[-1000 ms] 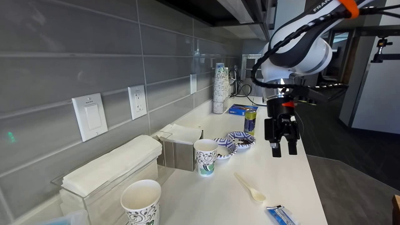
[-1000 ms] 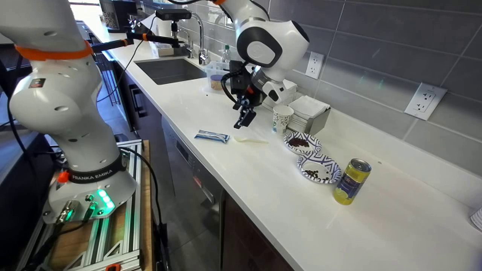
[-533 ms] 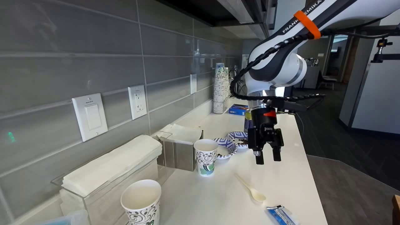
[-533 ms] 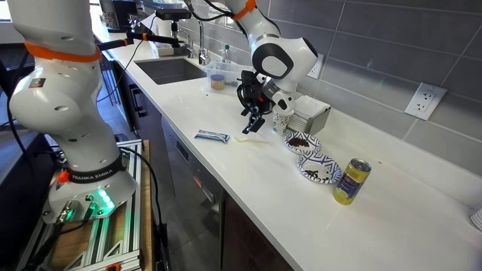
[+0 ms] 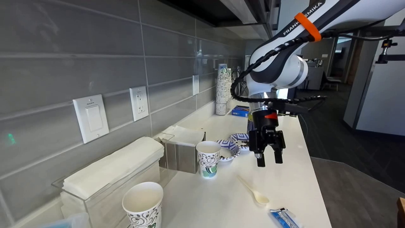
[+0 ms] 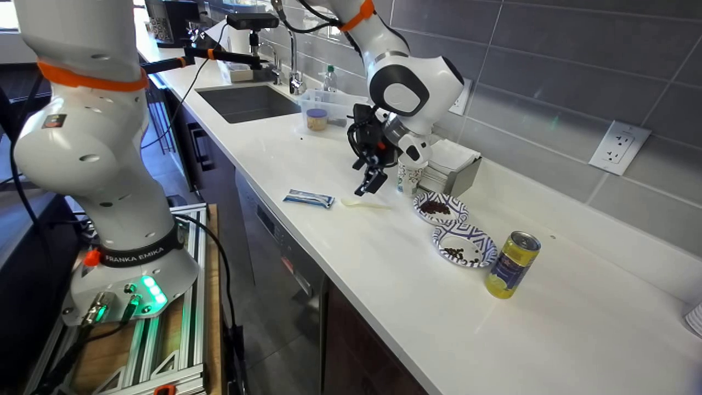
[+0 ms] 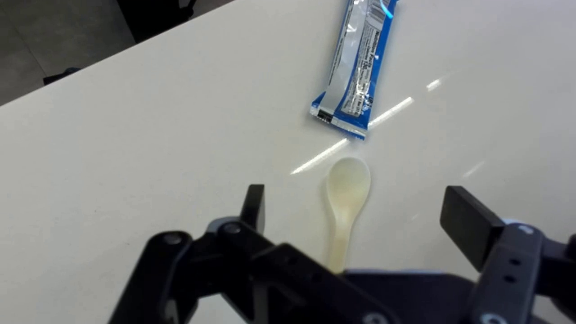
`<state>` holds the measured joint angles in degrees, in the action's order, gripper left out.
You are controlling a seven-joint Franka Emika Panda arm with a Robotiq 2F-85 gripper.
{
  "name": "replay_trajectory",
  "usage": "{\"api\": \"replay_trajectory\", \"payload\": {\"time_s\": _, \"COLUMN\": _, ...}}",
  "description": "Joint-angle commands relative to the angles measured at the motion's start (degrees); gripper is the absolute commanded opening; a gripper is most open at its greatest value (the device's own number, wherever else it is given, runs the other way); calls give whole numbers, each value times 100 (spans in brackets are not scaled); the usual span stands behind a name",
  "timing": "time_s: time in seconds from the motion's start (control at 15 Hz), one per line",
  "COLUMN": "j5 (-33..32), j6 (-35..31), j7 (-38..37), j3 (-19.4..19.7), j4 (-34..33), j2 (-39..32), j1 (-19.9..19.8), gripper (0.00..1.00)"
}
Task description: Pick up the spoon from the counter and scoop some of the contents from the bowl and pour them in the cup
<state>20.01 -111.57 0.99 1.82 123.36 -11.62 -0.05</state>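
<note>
The pale cream spoon (image 5: pixel 253 191) lies on the white counter and also shows in an exterior view (image 6: pixel 366 204). In the wrist view its head (image 7: pixel 348 180) appears between my spread fingers; the handle's end is hidden behind the gripper. My gripper (image 5: pixel 269 162) is open and empty, above the counter and apart from the spoon. The printed paper cup (image 5: pixel 208 161) stands upright by the napkin holder, partly behind the arm in an exterior view (image 6: pixel 408 178). Two shallow blue-patterned bowls sit beyond it: one with dark red bits (image 6: pixel 455 206), one with a few dark bits (image 6: pixel 477 241).
A blue-and-white packet (image 7: pixel 355 67) lies just past the spoon's head. A larger-looking printed cup (image 5: pixel 144 205) stands nearer that camera. A yellow can (image 6: pixel 513 266) is beside the bowls. Napkin holders (image 5: pixel 182 155) line the tiled wall. A cup stack (image 5: pixel 223 91) stands far back.
My open gripper has moved sideways toward the cup and the wall, and a little lower. In the last half second it has barely moved. The spoon, cup and bowls have not moved.
</note>
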Motion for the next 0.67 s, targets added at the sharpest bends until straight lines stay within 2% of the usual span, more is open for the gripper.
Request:
{"api": "replay_trajectory", "payload": {"time_s": 0.0, "j5": -268, "j6": -10, "j7": -435, "j3": -22, "j4": -298, "j2": -324, "j1": -11, "gripper": 100}}
{"api": "replay_trajectory", "payload": {"time_s": 0.2, "j5": -315, "j6": 44, "j7": -819, "j3": -46, "j4": -556, "j2": -622, "j1": 27, "gripper": 100}}
{"api": "replay_trajectory", "payload": {"time_s": 0.6, "j5": -247, "j6": 18, "j7": -1119, "j3": -114, "j4": -994, "j2": -1317, "j1": 68, "gripper": 100}}
